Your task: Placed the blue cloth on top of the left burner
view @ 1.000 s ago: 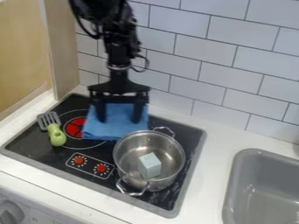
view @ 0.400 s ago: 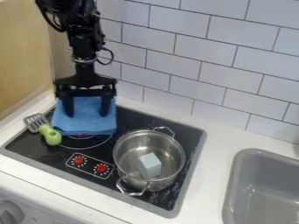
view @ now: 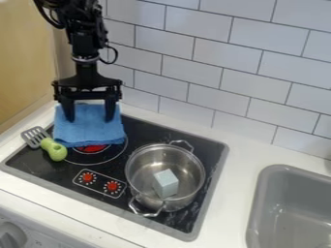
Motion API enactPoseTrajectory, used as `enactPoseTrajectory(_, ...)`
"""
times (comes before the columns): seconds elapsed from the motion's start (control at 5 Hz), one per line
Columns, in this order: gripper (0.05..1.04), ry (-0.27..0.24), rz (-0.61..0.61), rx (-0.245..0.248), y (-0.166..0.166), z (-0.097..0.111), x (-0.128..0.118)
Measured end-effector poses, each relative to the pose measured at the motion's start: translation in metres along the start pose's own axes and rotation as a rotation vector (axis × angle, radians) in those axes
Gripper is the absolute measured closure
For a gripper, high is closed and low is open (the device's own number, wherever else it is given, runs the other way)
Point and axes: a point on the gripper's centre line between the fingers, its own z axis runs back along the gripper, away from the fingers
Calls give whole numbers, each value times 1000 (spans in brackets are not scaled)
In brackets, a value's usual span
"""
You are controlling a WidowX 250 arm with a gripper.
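- Against the first frame, the cloth (view: 89,133) and the hand (view: 89,119) lie farther left in view; the spatula (view: 56,152) has shifted left too, while the pot (view: 145,162) stays put.
- Since the middle frame the cloth has slid a little more to the left, and more of the red of the burner (view: 90,148) shows.
- The hand points down over the cloth, its fingers spread well apart and not pinching anything; whether the tips press on the cloth I cannot tell.
- The cloth lies on the stove (view: 174,133) at its back left, over the rear part of the burner; the front of the ring is bare.
- It looks soft, light and limp, with nothing to break. It should drag easily under light pressure, but would rumple if pushed.
- For a lift, a pinch near the middle seems best; for a small shift, press on the flat top and draw it forward.
- The placing looks nearly done, perhaps wanting a nudge toward the front.
- The spatula is close against the cloth's left front corner and could get pushed along.
- The pot, with a pale block (view: 165,183) inside, stands to the right on the stove.
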Motion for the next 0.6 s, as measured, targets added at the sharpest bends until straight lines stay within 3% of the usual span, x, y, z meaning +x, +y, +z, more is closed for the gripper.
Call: enactPoseTrajectory(0.6, 85, -9, 5, -3, -1, 2, -1)
